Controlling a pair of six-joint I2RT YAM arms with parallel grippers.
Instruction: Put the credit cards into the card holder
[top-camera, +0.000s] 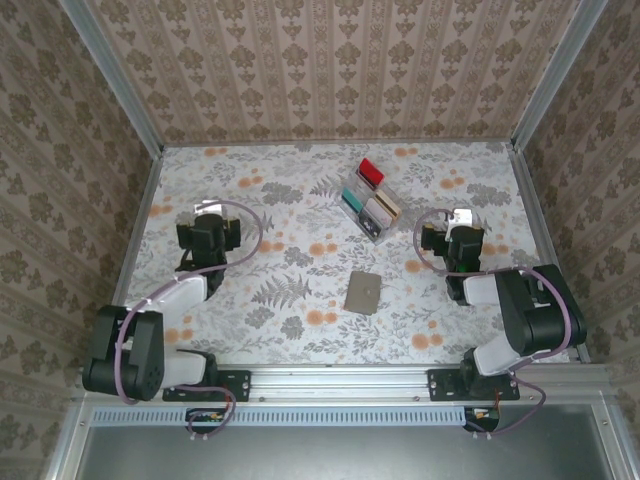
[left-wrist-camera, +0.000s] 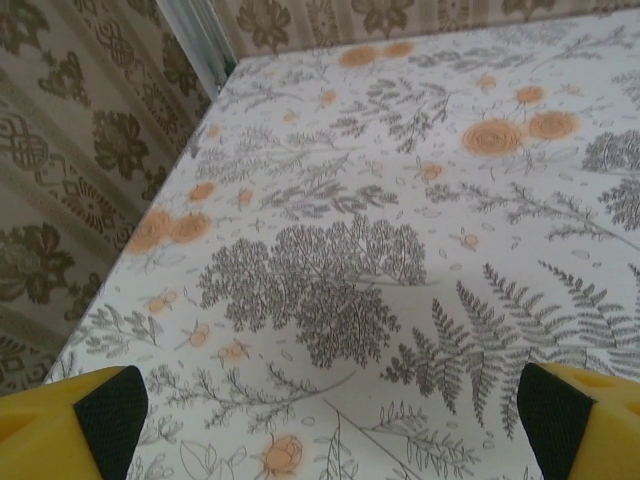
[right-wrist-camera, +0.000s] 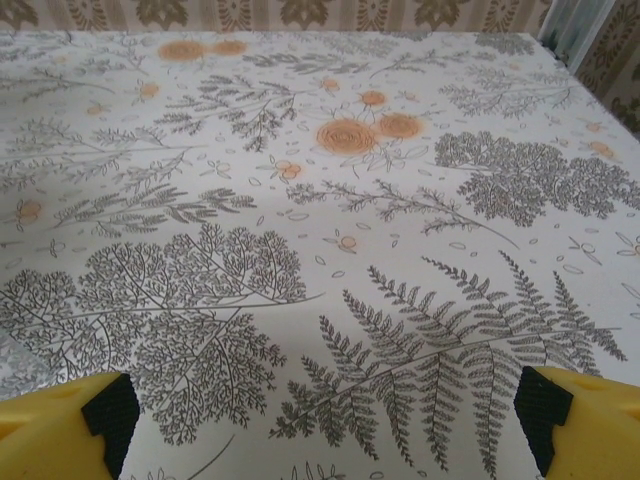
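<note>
Top external: cards (top-camera: 368, 200) in rack (top-camera: 377, 233) toward worktop (top-camera: 280, 190) far edge; holder (top-camera: 363, 292) flat mid-worktop, looks closed. Left end effector (left-wrist-camera: 332, 415), right end effector (right-wrist-camera: 325, 420) wide open, empty. No card picked yet; next probably open holder, one arm pinning it.

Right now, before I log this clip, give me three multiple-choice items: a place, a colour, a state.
1. Where is the card holder? A hanging on the wall; B flat on the table; C on the floor.
2. Colour of the rearmost card in the rack? A red; B black; C purple.
3. The left gripper and right gripper are: A both shut; B holding cards; C both open, empty.
B: it lies alone there. A: red stands farthest back. C: jaws wide apart, nothing between.
</note>
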